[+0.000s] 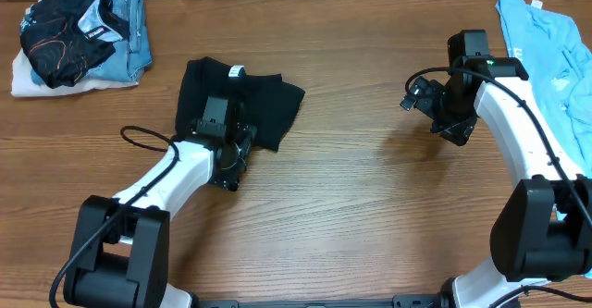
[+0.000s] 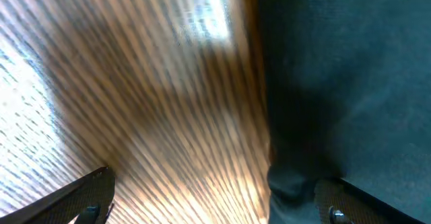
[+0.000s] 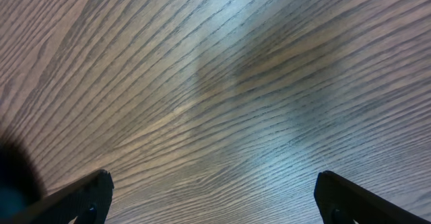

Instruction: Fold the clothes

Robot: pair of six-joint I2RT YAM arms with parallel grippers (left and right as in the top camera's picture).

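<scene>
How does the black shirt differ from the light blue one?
The black shirt is gathered compactly left of centre; the light blue shirt sprawls off the right edge. The open left end effector straddles the black shirt's edge; the right end effector is clear of the light blue shirt. Both lie on the table.

From above, bright, even light is shining on the table (image 1: 351,206), and only soft, pale shadows are lying on it. The black T-shirt (image 1: 268,100) is looking so dark that its folds are hard to see. The left wrist picture is looking blurry and smeared, with white glare glowing at its left edge and top. The right wrist picture is looking sharper. A pale shine is lying across the wood, and a fuzzy dark blob is sitting at the left edge.
</scene>
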